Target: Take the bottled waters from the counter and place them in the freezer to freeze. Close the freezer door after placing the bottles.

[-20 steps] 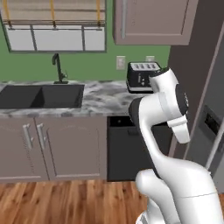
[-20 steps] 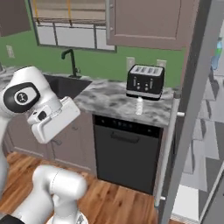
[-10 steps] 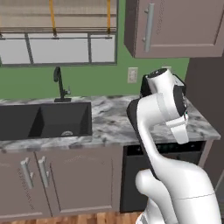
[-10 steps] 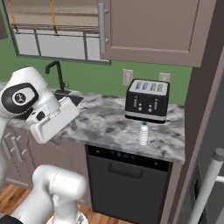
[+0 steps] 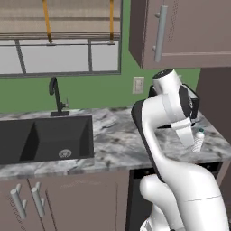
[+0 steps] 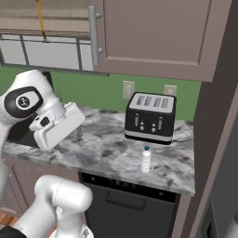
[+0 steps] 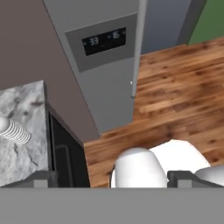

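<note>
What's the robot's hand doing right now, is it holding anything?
Gripper: fingers spread wide open, holding nothing. It hangs in the air, pointing down at the floor beside the counter.

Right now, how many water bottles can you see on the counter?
1. A whitish bottle stands upright on the counter, in front of the toaster and above the dishwasher.
</note>
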